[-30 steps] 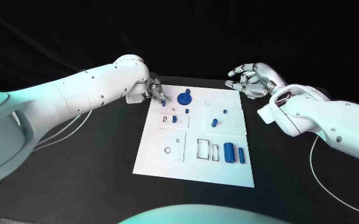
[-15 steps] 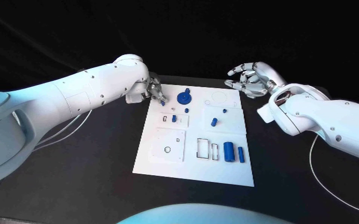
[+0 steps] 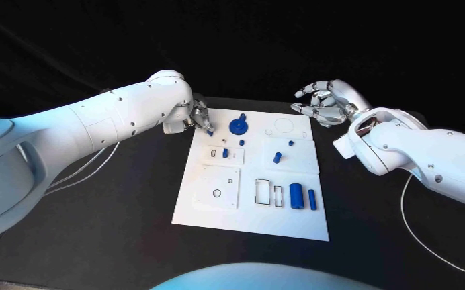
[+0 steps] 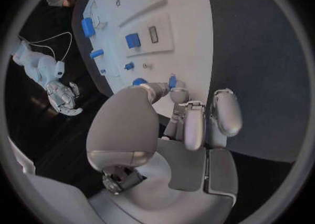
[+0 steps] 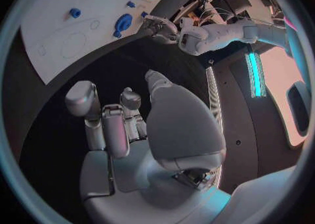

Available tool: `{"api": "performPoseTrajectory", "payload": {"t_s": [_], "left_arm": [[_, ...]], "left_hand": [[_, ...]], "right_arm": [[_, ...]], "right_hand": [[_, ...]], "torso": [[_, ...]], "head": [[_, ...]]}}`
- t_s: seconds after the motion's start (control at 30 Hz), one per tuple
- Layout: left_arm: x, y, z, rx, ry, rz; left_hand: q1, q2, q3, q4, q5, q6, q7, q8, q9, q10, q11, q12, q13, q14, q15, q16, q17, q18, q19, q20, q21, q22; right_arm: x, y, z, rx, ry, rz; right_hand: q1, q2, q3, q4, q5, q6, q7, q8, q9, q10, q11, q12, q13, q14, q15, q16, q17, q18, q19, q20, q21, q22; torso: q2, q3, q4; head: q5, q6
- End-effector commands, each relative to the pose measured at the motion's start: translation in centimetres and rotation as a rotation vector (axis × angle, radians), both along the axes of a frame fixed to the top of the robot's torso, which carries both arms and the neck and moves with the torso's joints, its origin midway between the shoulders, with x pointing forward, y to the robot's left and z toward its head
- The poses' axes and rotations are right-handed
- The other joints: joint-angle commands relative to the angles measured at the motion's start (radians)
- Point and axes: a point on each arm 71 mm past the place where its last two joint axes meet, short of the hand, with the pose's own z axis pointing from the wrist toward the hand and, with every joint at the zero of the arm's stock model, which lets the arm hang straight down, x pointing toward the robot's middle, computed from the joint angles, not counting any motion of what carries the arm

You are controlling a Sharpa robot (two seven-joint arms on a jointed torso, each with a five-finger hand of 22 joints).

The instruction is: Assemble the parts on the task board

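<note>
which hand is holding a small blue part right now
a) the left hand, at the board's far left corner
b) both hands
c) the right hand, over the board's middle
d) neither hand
a: the left hand pinches a small blue part at the far left corner of the task board, while the right hand is off the board's far right corner, fingers curled on nothing.

the scene is dim overall, with a black backdrop and black table swallowing most detail, while the white task board stands out bright and nearly washed out. a cool cyan tint falls on the left arm from the left side. in the right wrist view a glowing cyan strip and a pink-lit panel show glare. both wrist views bend straight edges strongly toward a dark circular rim, and things near it go soft.
</note>
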Motion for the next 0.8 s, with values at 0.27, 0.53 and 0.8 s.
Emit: {"api": "performPoseTrajectory", "payload": {"t_s": [0.27, 0.53, 0.8], "left_arm": [[-0.2, 0.3, 0.1, -0.100, 0.003, 0.034], [-1.6, 0.8, 0.7, -0.187, 0.001, 0.048], [-3.4, 0.8, 1.3, -0.233, -0.038, 0.026]], "left_hand": [[-0.035, -0.018, 0.197, -0.149, 0.008, -0.002, -0.003, 0.034, 0.034, 0.014, -0.003, 0.007, 0.005, 0.061, -0.001, 0.001, 0.092, 0.007, 0.007, -0.001, 0.011, 0.008], [-0.065, -0.032, 0.248, -0.174, 0.012, 0.000, -0.008, 0.060, 0.043, 0.026, -0.007, 0.018, 0.017, 0.062, -0.005, 0.002, 0.094, 0.006, 0.012, -0.003, 0.016, 0.017], [-0.085, -0.044, 0.281, -0.190, 0.018, 0.004, -0.012, 0.077, 0.046, 0.038, -0.011, 0.027, 0.027, 0.064, -0.009, 0.005, 0.099, 0.005, 0.017, -0.007, 0.020, 0.025]], "right_arm": [[-0.1, 0.0, 0.0, -0.004, 0.003, 0.009], [-0.1, -0.2, 0.0, -0.004, 0.004, 0.005], [-0.1, -0.3, -0.1, -0.005, 0.007, 0.001]], "right_hand": [[-0.010, 0.002, 0.005, 0.001, 0.006, -0.005, 0.013, 0.008, -0.002, -0.005, 0.003, -0.003, 0.000, 0.025, -0.004, -0.007, -0.003, 0.012, -0.010, -0.001, -0.007, -0.003], [-0.010, 0.002, 0.005, 0.001, 0.006, -0.005, 0.013, 0.008, -0.002, -0.005, 0.003, -0.003, 0.000, 0.025, -0.004, -0.007, -0.003, 0.012, -0.010, -0.001, -0.007, -0.003], [-0.010, 0.002, 0.005, 0.001, 0.006, -0.005, 0.013, 0.008, -0.002, -0.005, 0.003, -0.003, 0.000, 0.025, -0.004, -0.007, -0.003, 0.012, -0.010, -0.001, -0.007, -0.003]], "torso": [[-0.002, 0.0011, 0.0006], [-0.003, 0.0018, 0.0029], [-0.002, 0.0000, 0.0026]], "head": [[0.002, 0.002], [0.001, 0.001], [0.004, 0.001]]}}
